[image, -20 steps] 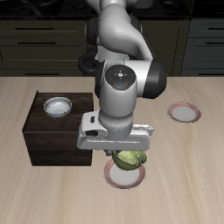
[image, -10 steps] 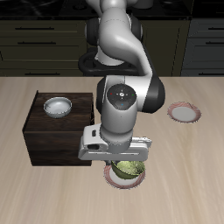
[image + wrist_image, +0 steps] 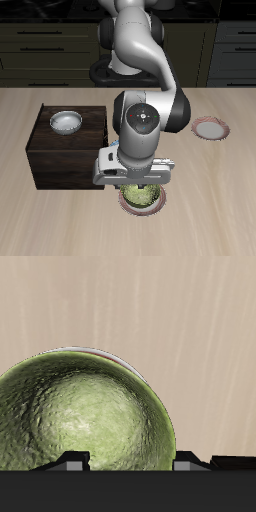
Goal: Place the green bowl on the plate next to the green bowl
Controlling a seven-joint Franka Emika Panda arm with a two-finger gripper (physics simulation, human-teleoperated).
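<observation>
Having let go of the green bowl (image 3: 143, 194), the gripper (image 3: 138, 186) hangs over the plate (image 3: 126, 204).

I saw a pale wood-grain counter (image 3: 30, 215). A dark brown box (image 3: 62, 150) stood on it, farther back than the front edge. Near the front edge lay the plate (image 3: 126, 206), red-rimmed, partly hidden beneath the green bowl. A second red-rimmed plate (image 3: 210, 129) lay well apart, farther back.
</observation>
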